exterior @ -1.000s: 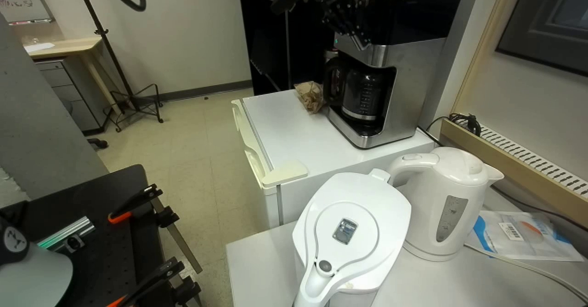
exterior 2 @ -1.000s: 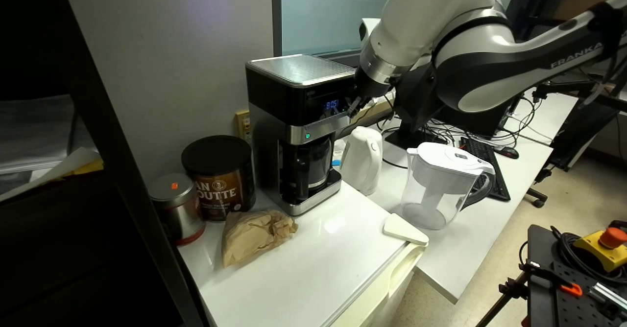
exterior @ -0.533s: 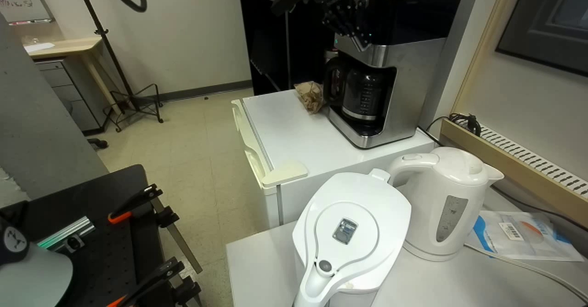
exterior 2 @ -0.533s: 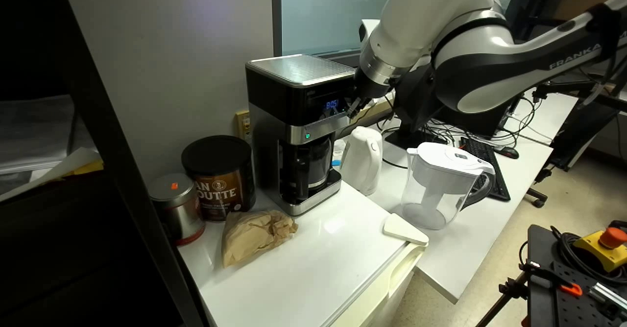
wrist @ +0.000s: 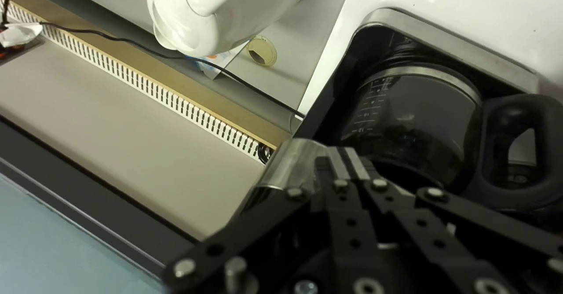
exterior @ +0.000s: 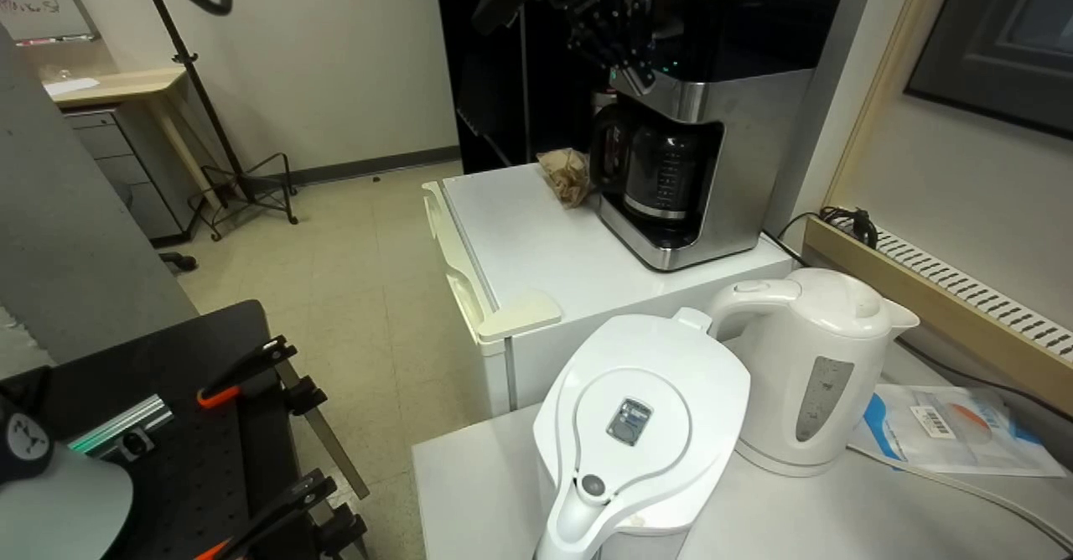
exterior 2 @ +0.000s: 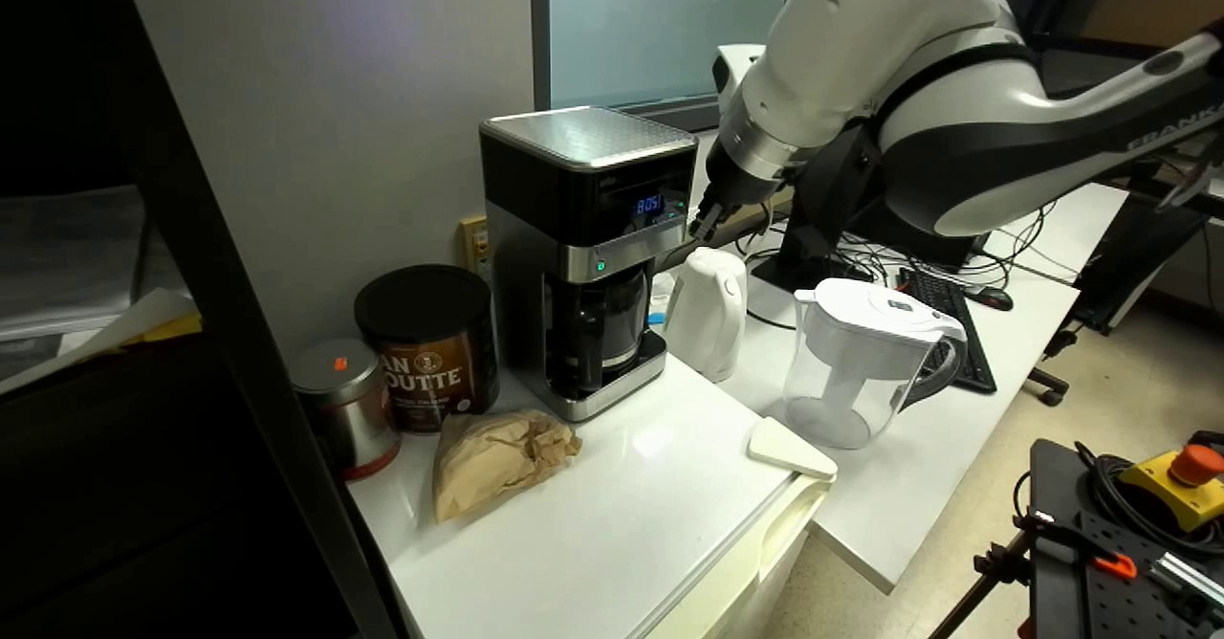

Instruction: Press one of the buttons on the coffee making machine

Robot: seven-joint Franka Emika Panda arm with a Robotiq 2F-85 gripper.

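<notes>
The coffee making machine (exterior 2: pixel 572 258) is a tall black and silver box with a dark glass carafe (exterior: pixel 660 170). It stands upright on a white fridge top and shows in both exterior views (exterior: pixel 759 141). Its black front panel has a lit blue display (exterior 2: pixel 648 205), small green lights beside it and a green light on the silver band. My gripper (exterior 2: pixel 704 228) is shut and empty, just in front of the panel's right side, with a small gap visible. In the wrist view the fingertips (wrist: pixel 347 163) are together near the machine's silver band (wrist: pixel 292 164), and the carafe (wrist: pixel 413 118) lies beyond.
A white kettle (exterior: pixel 817 375) and a white filter pitcher (exterior: pixel 645 426) stand on the table beside the fridge. A coffee can (exterior 2: pixel 430 362), a metal tin (exterior 2: pixel 344 400) and a brown paper bag (exterior 2: pixel 502 462) are on the machine's other side. A monitor stands behind the arm.
My gripper stayed at the panel, then moved back away from it in the last half second. Small green lights beside the display now show clearly. The machine has not moved.
</notes>
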